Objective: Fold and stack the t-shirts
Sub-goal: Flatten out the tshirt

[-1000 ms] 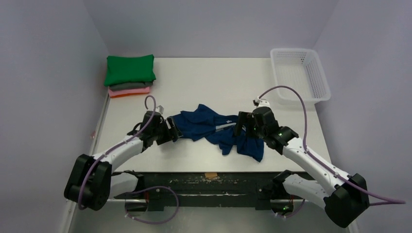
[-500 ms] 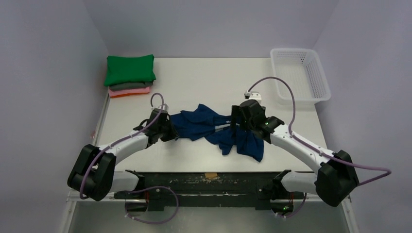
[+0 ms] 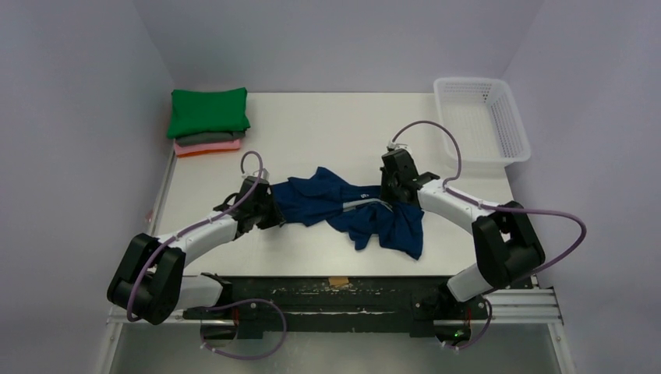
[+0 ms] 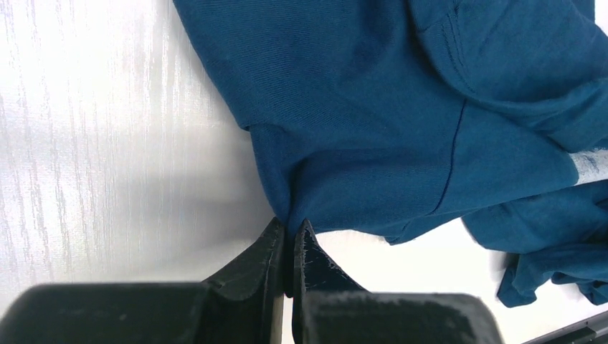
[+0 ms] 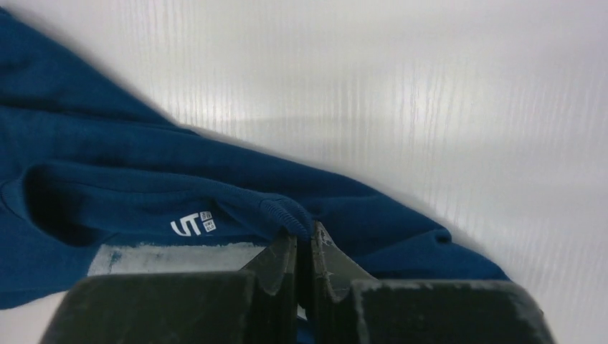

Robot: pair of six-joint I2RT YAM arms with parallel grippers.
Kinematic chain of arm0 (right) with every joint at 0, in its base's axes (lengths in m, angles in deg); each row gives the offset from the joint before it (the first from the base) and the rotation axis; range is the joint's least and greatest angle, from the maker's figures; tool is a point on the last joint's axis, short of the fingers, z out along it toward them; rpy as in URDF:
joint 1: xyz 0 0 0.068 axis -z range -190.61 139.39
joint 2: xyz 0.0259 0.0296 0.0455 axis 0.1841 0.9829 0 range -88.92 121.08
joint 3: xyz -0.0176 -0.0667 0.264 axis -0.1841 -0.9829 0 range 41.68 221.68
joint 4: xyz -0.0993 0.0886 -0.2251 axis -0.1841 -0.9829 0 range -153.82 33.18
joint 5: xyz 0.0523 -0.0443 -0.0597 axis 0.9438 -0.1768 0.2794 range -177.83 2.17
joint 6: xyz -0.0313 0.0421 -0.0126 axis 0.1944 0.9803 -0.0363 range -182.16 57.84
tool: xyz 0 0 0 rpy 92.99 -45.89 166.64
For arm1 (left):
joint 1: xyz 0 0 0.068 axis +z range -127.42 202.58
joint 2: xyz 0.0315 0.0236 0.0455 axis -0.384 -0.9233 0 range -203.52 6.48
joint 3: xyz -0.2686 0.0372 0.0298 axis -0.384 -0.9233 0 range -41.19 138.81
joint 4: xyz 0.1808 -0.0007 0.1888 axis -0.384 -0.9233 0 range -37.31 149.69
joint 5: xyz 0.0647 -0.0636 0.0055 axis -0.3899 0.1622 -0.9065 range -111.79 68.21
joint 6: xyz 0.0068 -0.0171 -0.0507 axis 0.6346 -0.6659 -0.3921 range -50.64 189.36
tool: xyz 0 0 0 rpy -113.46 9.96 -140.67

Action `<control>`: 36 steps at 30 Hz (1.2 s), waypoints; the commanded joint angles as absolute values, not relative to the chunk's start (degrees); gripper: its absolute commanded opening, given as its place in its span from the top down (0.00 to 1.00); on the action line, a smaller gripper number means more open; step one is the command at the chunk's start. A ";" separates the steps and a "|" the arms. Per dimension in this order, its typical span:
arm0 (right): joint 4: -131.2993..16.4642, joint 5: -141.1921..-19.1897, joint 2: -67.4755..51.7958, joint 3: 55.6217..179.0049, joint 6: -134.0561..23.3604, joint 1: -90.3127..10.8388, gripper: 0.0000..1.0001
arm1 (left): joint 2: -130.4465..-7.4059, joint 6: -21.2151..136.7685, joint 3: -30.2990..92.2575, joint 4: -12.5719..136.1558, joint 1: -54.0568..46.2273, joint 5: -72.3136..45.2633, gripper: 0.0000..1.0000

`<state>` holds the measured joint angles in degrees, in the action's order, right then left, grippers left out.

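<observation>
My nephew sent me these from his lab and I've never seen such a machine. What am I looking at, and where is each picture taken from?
These are two robot arms bolted at the near edge of a table. One picture looks down from above and behind them; the other two come from a small camera on each wrist. A crumpled navy t-shirt lies in the middle. The left hand is pinched shut on an edge of it, the right hand on its collar beside the label. At the far left sits a stack of folded t-shirts, green on top; at the far right, a white basket.
</observation>
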<state>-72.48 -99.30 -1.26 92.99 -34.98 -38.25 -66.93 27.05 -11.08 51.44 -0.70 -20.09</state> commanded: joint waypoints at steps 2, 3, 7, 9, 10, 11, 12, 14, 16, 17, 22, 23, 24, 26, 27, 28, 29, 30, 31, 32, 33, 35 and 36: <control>-70.57 -98.60 -6.79 91.07 -33.57 -38.46 1.00 | -66.34 28.16 -10.44 51.61 -0.79 -21.60 1.00; -70.69 -99.23 -8.02 90.73 -33.40 -38.46 1.00 | -66.19 28.06 -10.34 51.52 -0.79 -21.59 1.00; -71.89 -102.46 -14.42 90.53 -33.70 -38.43 1.00 | -63.85 28.30 -9.15 49.35 -0.79 -21.54 1.00; -74.33 -105.15 -17.71 92.30 -34.38 -38.47 1.00 | -60.49 28.70 -7.46 45.64 -0.79 -24.70 1.00; -75.92 -106.45 -20.05 93.55 -34.89 -38.42 1.00 | -57.97 29.25 -6.34 43.59 -0.79 -26.28 1.00; -77.33 -107.57 -21.92 94.86 -35.40 -38.42 1.00 | -55.24 29.69 -4.94 41.16 -0.79 -27.93 1.00; -78.67 -108.35 -24.04 96.05 -35.82 -38.45 1.00 | -52.21 30.24 -3.72 38.90 -0.79 -29.44 1.00; -80.72 -108.86 -28.39 98.71 -36.77 -38.40 1.00 | -45.75 31.46 -0.53 34.58 -0.79 -31.86 1.00; -81.90 -108.40 -32.78 101.01 -37.82 -38.44 1.00 | -39.16 32.70 2.95 30.96 -0.79 -33.33 1.00; -82.65 -107.98 -34.95 102.25 -38.43 -38.46 1.00 | -36.20 33.33 4.64 28.91 -0.79 -33.60 1.00; -85.20 -97.68 -42.41 111.38 -42.07 -38.52 1.00 | -24.83 36.65 15.51 24.25 -0.79 -28.92 1.00; -85.10 -94.26 -43.43 112.84 -42.60 -38.52 1.00 | -23.02 37.41 17.23 23.93 -0.79 -26.87 1.00; -84.89 -90.66 -44.49 114.51 -42.96 -38.49 1.00 | -21.06 37.94 19.06 23.46 -0.78 -25.14 1.00; -86.02 -84.62 -45.51 118.63 -43.45 -38.49 1.00 | -18.18 38.38 22.35 22.22 -0.79 -23.24 1.00; -86.95 -82.68 -45.84 121.09 -43.57 -38.48 1.00 | -16.82 38.07 23.79 21.55 -0.79 -22.92 1.00; -88.03 -81.30 -46.06 123.50 -43.69 -38.48 1.00 | -15.36 37.74 25.01 21.31 -0.79 -22.54 1.00; -89.22 -80.16 -45.96 126.21 -43.87 -38.43 1.00 | -13.92 37.64 26.08 21.49 -0.79 -22.13 1.00; -90.46 -79.39 -45.90 128.86 -43.88 -38.52 1.00 | -12.57 37.50 26.90 21.88 -0.79 -22.06 1.00; -91.54 -78.78 -45.73 131.26 -44.02 -38.48 1.00 | -11.56 37.51 28.05 21.90 -0.79 -20.95 1.00; -92.68 -78.48 -45.52 133.51 -44.12 -38.48 1.00 | -10.98 37.61 29.40 21.49 -0.79 -20.35 1.00; -93.57 -78.54 -45.36 135.17 -44.13 -38.47 1.00 | -10.70 37.75 30.72 20.87 -0.79 -20.22 1.00; -94.18 -78.94 -45.10 137.55 -44.85 -38.43 1.00 | -10.87 38.00 33.55 19.06 -0.79 -20.95 1.00; -94.06 -79.18 -44.96 138.39 -44.80 -38.51 1.00 | -11.32 38.12 34.53 18.51 -0.78 -21.51 1.00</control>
